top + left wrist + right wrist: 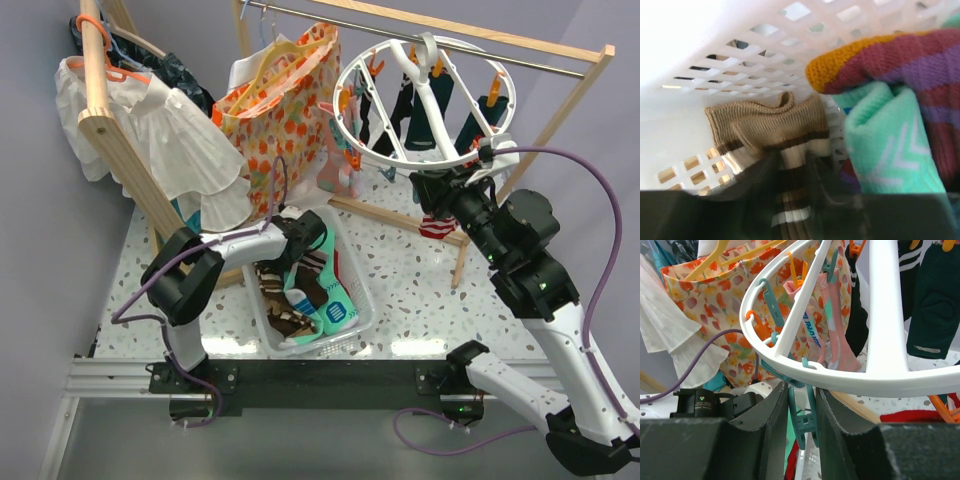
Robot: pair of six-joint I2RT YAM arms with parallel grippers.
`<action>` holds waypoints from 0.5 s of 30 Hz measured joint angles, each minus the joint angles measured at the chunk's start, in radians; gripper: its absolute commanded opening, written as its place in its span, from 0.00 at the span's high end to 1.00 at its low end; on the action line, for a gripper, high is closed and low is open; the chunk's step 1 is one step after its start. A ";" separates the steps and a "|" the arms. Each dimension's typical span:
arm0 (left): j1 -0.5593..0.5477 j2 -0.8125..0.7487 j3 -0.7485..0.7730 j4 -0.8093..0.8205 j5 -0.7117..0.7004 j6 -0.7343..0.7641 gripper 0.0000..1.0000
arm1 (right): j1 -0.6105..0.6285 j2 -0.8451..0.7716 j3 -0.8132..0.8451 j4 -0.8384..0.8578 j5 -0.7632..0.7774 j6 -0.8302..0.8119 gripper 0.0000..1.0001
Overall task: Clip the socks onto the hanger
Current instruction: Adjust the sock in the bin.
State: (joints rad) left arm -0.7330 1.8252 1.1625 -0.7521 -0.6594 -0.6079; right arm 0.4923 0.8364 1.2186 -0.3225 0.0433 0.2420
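The white round hanger (425,100) hangs from the metal rod, with dark socks clipped to it. My right gripper (428,188) is under its near rim. In the right wrist view the gripper (802,390) is shut on a teal clip (802,422) that dangles from the ring (865,375). My left gripper (300,232) is down in the white basket (355,325). In the left wrist view it (792,175) is shut on a brown sock with cream stripes (785,125). A teal sock (885,145) and a red-purple striped sock (890,60) lie beside it.
A flowered bag (275,100) stands behind the basket. A white shirt on an orange hanger (170,130) is at the left. The wooden rail frame (480,40) crosses the back. A red sock (437,226) is below the right gripper.
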 measured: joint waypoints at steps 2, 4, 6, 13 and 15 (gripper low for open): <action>0.000 0.005 0.000 0.000 -0.006 -0.007 1.00 | 0.000 0.000 0.000 0.000 0.000 0.000 1.00; -0.003 0.005 -0.003 -0.002 -0.010 -0.002 1.00 | 0.000 0.000 0.000 0.000 0.000 0.000 1.00; -0.010 -0.002 -0.003 -0.003 -0.014 -0.003 1.00 | 0.000 -0.001 0.000 0.000 0.000 0.000 1.00; -0.066 -0.151 0.072 -0.062 -0.051 -0.001 1.00 | 0.000 -0.001 0.000 0.000 0.000 0.000 1.00; -0.092 -0.211 0.123 -0.066 -0.071 0.001 1.00 | 0.000 -0.001 0.000 0.000 0.000 0.000 1.00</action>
State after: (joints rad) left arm -0.8249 1.6138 1.2858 -0.8177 -0.7303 -0.6071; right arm 0.4923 0.8352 1.2186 -0.3222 0.0433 0.2417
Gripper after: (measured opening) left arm 0.031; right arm 0.287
